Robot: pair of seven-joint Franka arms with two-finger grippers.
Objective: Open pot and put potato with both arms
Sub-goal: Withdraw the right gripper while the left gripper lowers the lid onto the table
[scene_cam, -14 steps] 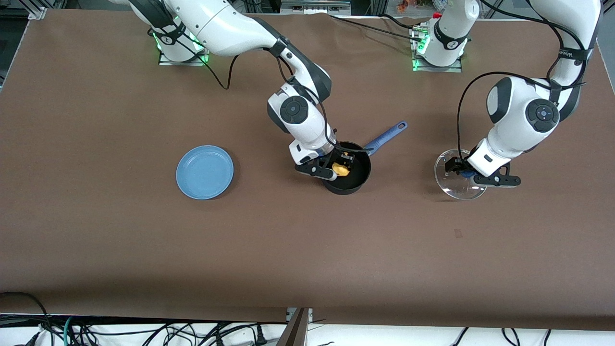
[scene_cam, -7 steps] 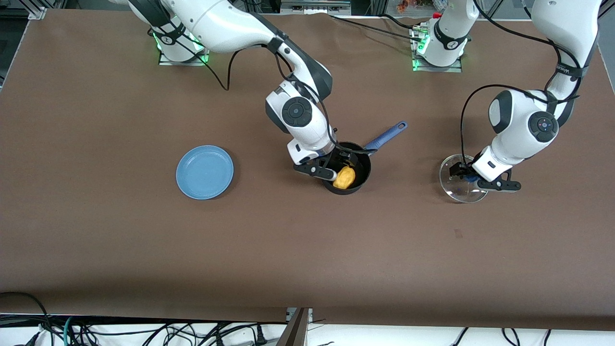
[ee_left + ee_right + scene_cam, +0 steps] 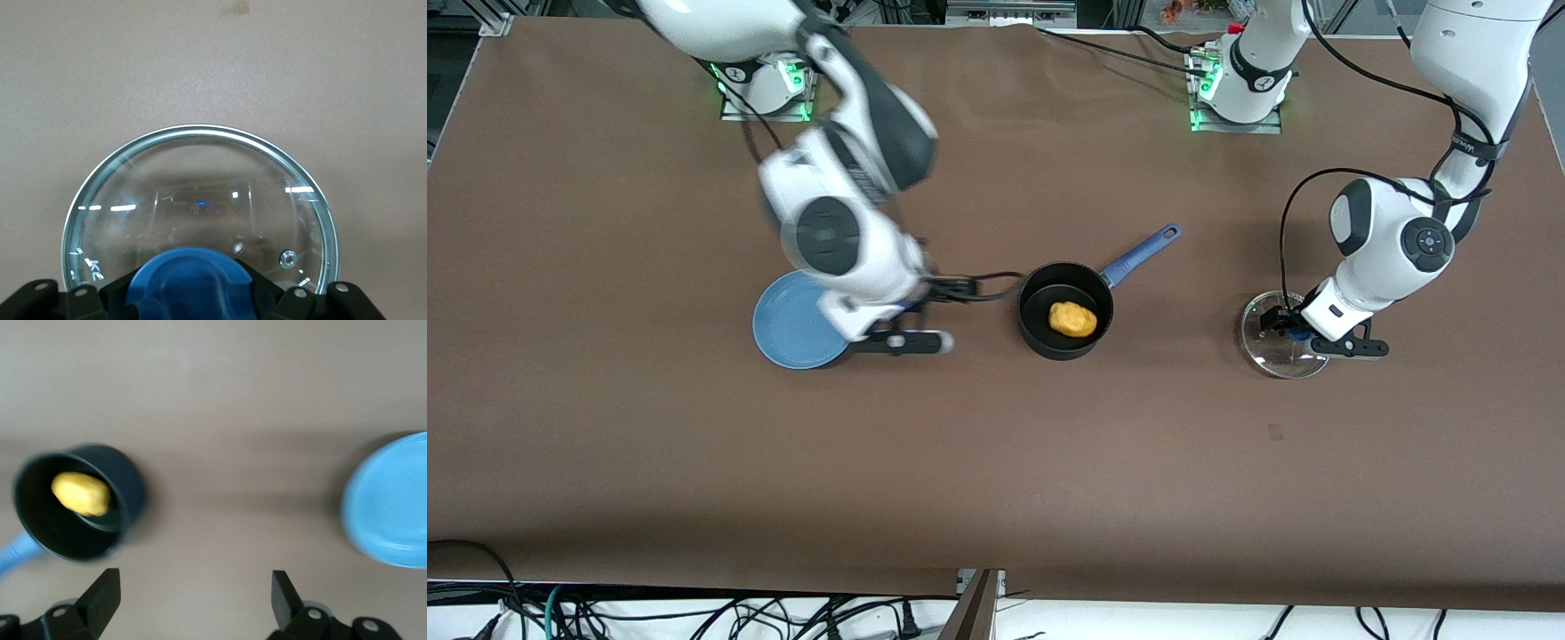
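The black pot (image 3: 1064,348) with its blue handle (image 3: 1144,248) stands uncovered mid-table. The yellow-orange potato (image 3: 1072,319) lies inside it, also seen as the potato (image 3: 81,493) in the pot (image 3: 131,484) in the right wrist view. My right gripper (image 3: 960,290) hangs open and empty over the table between the pot and the blue plate; the right gripper (image 3: 193,588) has nothing between its fingers. Toward the left arm's end, my left gripper (image 3: 1288,332) is shut on the blue knob (image 3: 190,280) of the glass lid (image 3: 1276,356), low at the table; the lid (image 3: 200,200) fills the left wrist view.
A flat blue plate (image 3: 787,324) lies toward the right arm's end, partly under the right arm's wrist; the plate (image 3: 393,500) also shows in the right wrist view. Brown tabletop stretches bare nearer the front camera.
The right gripper opened and dropped the potato into the pot, then swung away toward the plate. The left gripper with the lid shifted slightly and sits a little lower.
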